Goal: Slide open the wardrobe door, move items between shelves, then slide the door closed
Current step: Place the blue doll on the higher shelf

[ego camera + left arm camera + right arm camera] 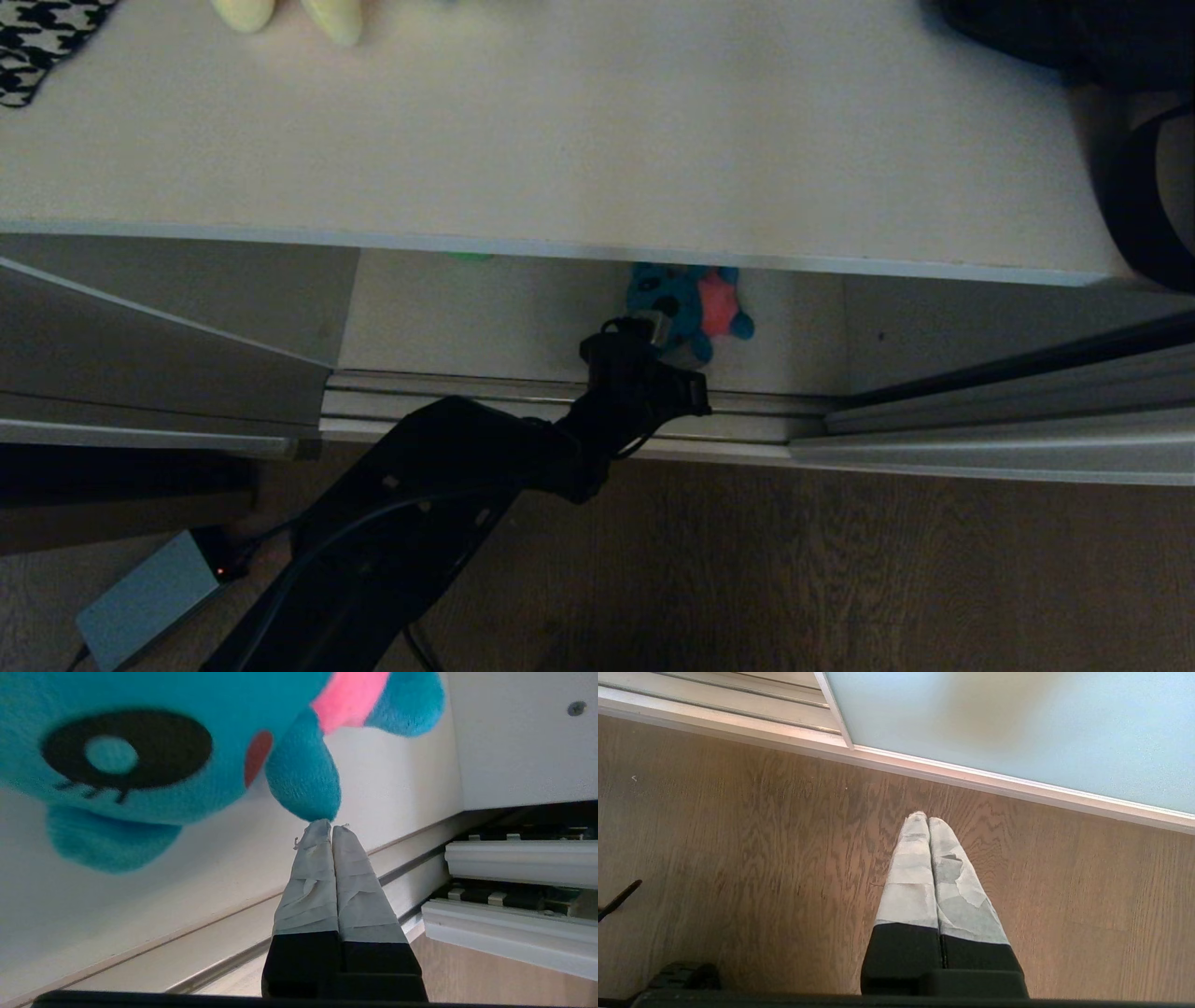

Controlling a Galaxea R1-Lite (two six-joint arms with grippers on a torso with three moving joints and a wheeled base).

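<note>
The blue plush toy (pixel 691 308) (pixel 140 742) with a pink patch lies on the lower shelf (pixel 504 308) just inside the open wardrobe. My left gripper (pixel 658 329) (pixel 325 823) reaches in over the door track, shut. Its taped fingertips touch the end of one blue limb, and no plush shows between them. A pale yellow plush (pixel 331 17) sits at the back of the upper shelf (pixel 597 140). My right gripper (pixel 923 817) hangs shut and empty over the wood floor beside the frosted sliding wardrobe door (pixel 1017 728).
The floor track (pixel 560 392) runs across the wardrobe opening, with door frames at either side. A houndstooth cloth (pixel 37 37) and a dark bag (pixel 1074 37) lie on the upper shelf's corners. A grey box (pixel 149 597) with a cable sits on the floor by my left arm.
</note>
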